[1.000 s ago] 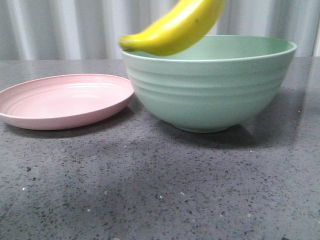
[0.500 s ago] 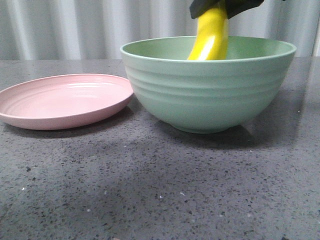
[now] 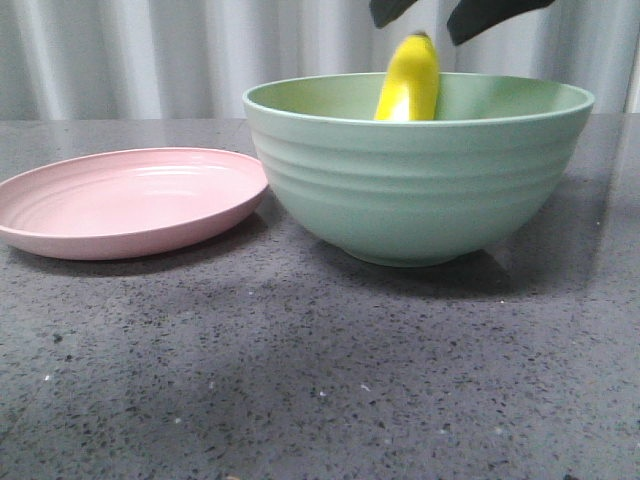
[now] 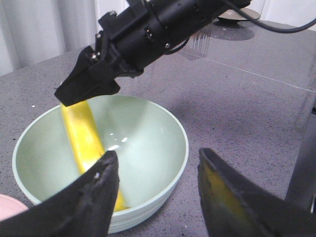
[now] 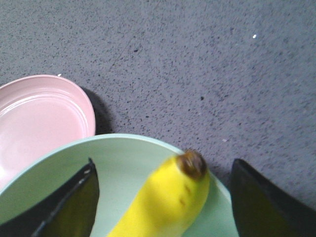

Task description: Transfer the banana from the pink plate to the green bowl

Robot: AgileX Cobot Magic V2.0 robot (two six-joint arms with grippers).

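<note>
The yellow banana (image 3: 410, 85) stands tilted inside the green bowl (image 3: 420, 190), its dark tip above the rim. My right gripper (image 3: 425, 15) is open just above it, a finger on each side, not touching it. In the right wrist view the banana (image 5: 168, 197) lies between the open gripper (image 5: 164, 165) fingers over the bowl (image 5: 123, 158). The pink plate (image 3: 130, 200) sits empty to the bowl's left. My left gripper (image 4: 157, 154) is open and empty, looking down at the bowl (image 4: 148, 138) with the banana (image 4: 84, 138) leaning against its inner wall.
The black right arm (image 4: 148, 34) reaches over the bowl in the left wrist view. The plate (image 5: 39, 118) touches or nearly touches the bowl's side. The dark speckled tabletop (image 3: 320, 370) spreads in front. A grey curtain hangs behind.
The right gripper carried the banana over the bowl, lowered it in, then opened. The banana now stands free in the bowl and the fingers are spread above it.
</note>
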